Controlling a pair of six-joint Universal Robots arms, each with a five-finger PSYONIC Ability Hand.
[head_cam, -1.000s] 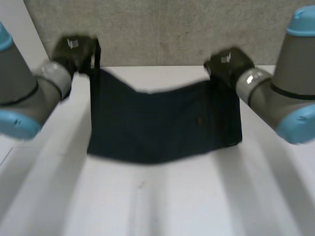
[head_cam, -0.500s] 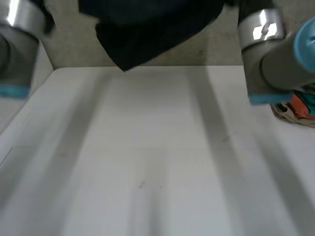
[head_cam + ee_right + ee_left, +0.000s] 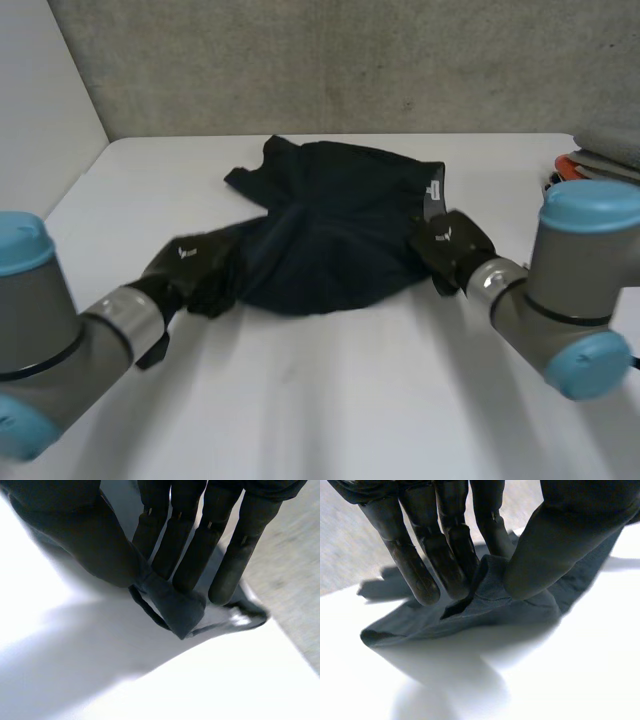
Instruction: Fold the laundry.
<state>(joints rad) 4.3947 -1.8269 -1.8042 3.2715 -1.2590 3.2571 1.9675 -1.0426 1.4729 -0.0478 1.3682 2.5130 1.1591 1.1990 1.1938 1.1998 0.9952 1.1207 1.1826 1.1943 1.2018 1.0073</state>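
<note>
Left hand (image 3: pixel 195 275): pinching the near left edge of the dark garment (image 3: pixel 335 215) between thumb and fingers.
Right hand (image 3: pixel 450 248): pinching the near right corner the same way.
Garment: lying rumpled at the middle of the white table (image 3: pixel 330 400).
Risk: the far edge is bunching, so uneven pulling would likely skew the fold.

My dark navy garment (image 3: pixel 335 225) lies rumpled from the table's (image 3: pixel 320 400) far edge toward its middle, near corners pinched in my left hand (image 3: pixel 195 275) and right hand (image 3: pixel 450 245)
</note>
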